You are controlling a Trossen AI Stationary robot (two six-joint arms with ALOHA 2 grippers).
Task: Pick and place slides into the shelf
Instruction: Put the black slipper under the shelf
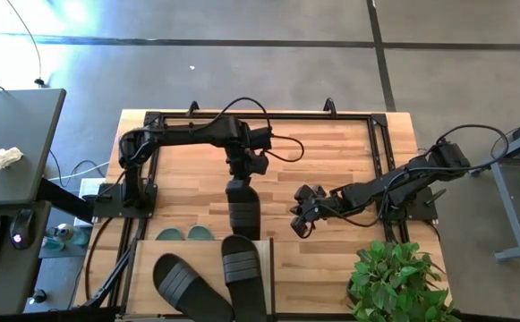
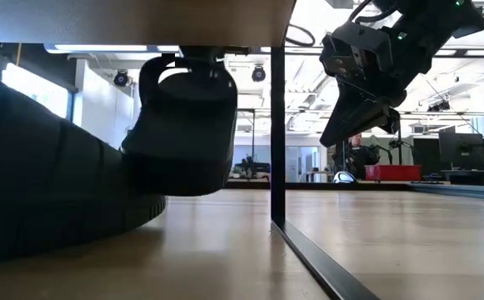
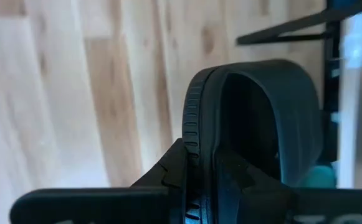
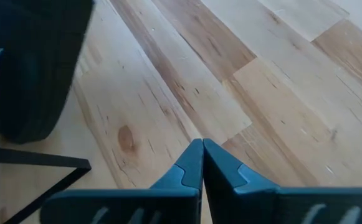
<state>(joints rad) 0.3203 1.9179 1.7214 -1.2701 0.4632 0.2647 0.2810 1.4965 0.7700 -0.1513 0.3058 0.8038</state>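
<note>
One black slide [image 1: 242, 210] pinched by its sole edge in the left gripper [image 1: 239, 183], hung toe-down for the shelf [image 1: 143, 268]; right gripper [image 1: 301, 217] closed, empty, just right.

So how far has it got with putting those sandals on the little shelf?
Partway. Two black slides already lie on the shelf top, and a green pair peeks out from the lower level. The left gripper is shut on another black slide, held at the shelf's edge. The right gripper waits shut and empty over the table. I can't see any other slides.
</note>
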